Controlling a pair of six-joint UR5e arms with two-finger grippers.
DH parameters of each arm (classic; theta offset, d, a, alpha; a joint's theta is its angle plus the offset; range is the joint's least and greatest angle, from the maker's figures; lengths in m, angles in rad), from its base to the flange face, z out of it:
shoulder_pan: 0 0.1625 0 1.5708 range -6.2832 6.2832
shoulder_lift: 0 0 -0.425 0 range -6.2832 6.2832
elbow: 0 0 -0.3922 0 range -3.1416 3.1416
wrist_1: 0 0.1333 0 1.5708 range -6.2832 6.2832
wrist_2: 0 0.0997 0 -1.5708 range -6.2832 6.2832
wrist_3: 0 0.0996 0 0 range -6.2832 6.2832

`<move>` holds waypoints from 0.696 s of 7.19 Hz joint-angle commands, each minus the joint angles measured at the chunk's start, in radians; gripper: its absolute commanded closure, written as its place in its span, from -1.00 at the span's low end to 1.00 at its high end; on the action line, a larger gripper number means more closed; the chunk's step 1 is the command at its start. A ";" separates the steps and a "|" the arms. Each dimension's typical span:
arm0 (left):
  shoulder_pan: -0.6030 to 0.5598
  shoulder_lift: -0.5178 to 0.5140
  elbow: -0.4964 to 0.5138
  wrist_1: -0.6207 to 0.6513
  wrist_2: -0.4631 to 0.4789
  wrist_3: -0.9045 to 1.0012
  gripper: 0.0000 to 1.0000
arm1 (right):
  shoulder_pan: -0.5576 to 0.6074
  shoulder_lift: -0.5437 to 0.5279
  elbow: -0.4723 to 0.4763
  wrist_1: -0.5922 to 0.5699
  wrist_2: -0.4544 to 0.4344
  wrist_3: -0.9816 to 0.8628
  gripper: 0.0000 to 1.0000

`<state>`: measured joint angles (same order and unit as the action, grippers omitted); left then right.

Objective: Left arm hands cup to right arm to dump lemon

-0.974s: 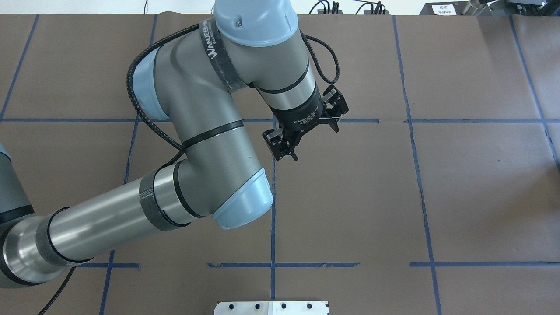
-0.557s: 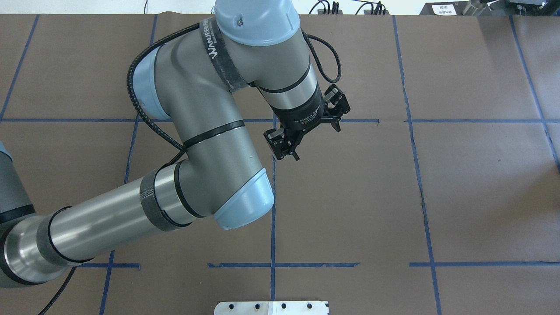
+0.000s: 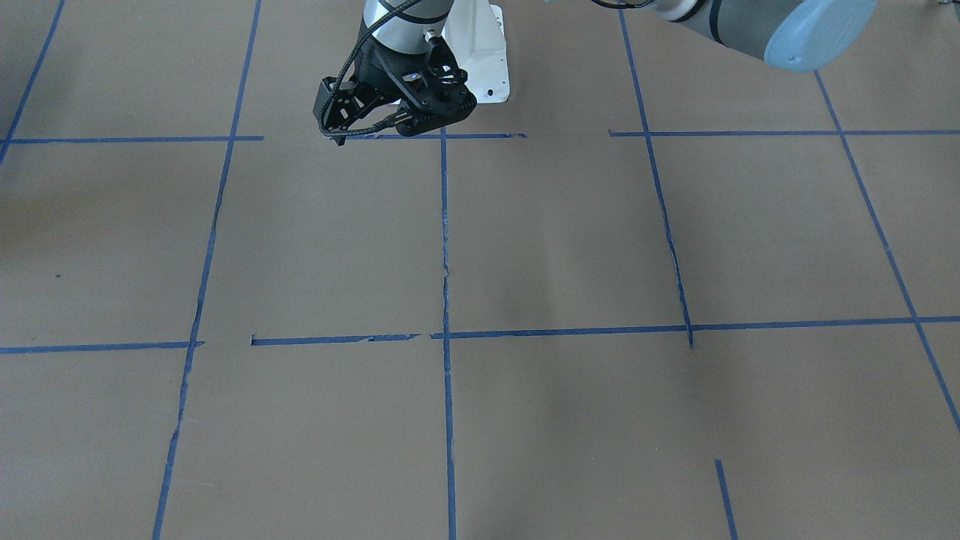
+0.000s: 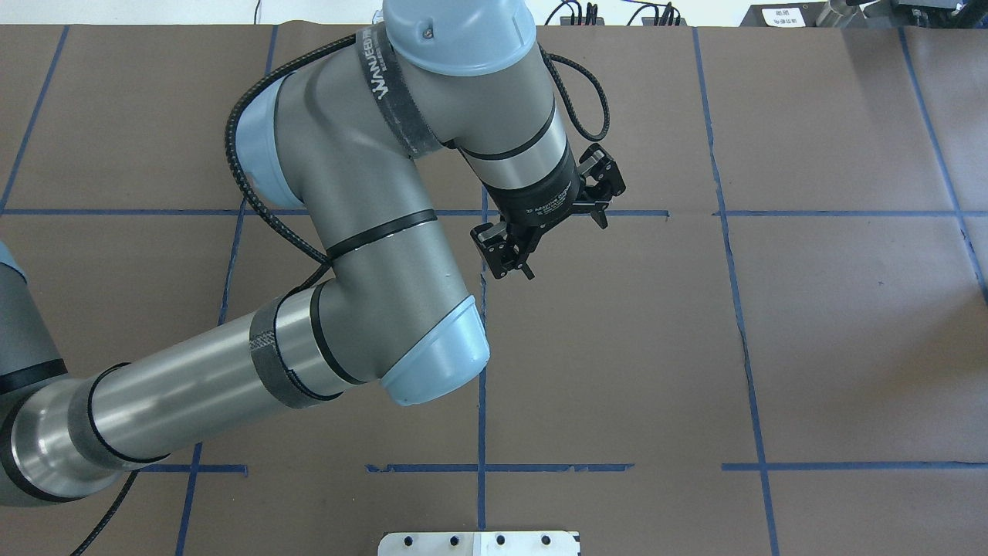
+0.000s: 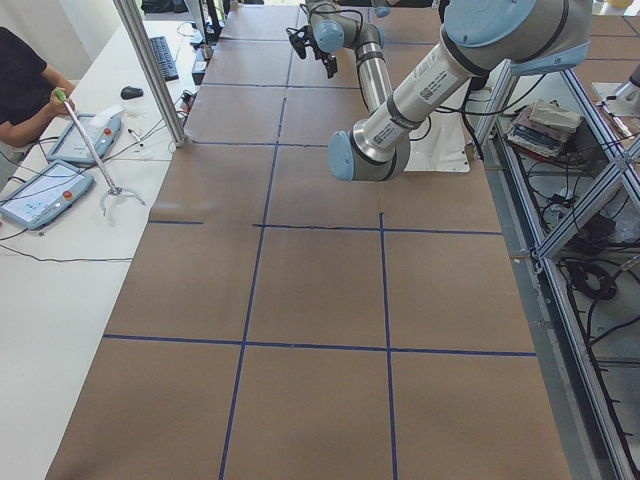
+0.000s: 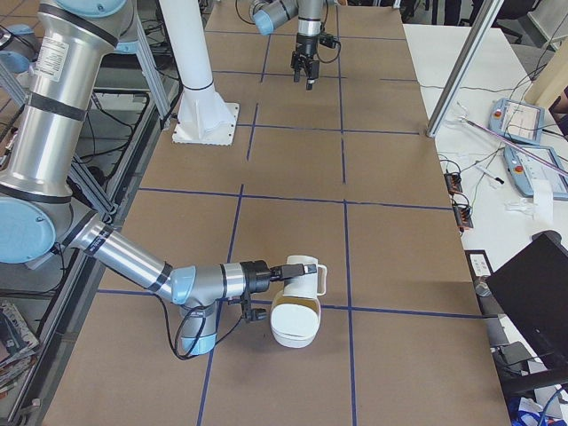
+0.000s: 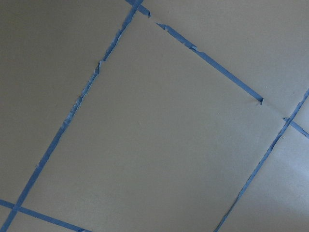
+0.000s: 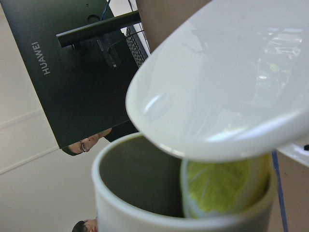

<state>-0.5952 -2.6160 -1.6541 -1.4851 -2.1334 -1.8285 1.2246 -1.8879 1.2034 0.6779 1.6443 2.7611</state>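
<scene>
Cup (image 6: 297,321) just one, one lemon (image 8: 219,187) (inside it), left hand (image 4: 567,251) spread empty, right hand (image 6: 304,265) state untellable.

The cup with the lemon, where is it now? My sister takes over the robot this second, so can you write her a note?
Left gripper: jaws open, empty, above the bare table.
Right gripper: at the cup. It shows only in the side view, so I cannot tell if the jaws are shut.
Cup: tipped over a white bowl at the robot's right end of the table.
Lemon: at the cup's mouth. I cannot tell if it is out yet.
Done: the cup has been handed to the right side.
Left: finish dumping the lemon.
</scene>
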 commanded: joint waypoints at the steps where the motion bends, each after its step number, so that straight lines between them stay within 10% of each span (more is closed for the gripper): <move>1: 0.000 0.001 0.000 0.002 0.001 0.002 -1.00 | 0.032 0.007 -0.025 0.050 0.000 0.324 0.82; 5: 0.000 0.002 -0.003 0.009 0.017 0.003 -1.00 | 0.065 0.023 -0.028 0.065 0.003 0.619 0.67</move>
<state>-0.5955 -2.6140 -1.6557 -1.4777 -2.1177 -1.8255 1.2782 -1.8701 1.1722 0.7402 1.6453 3.3066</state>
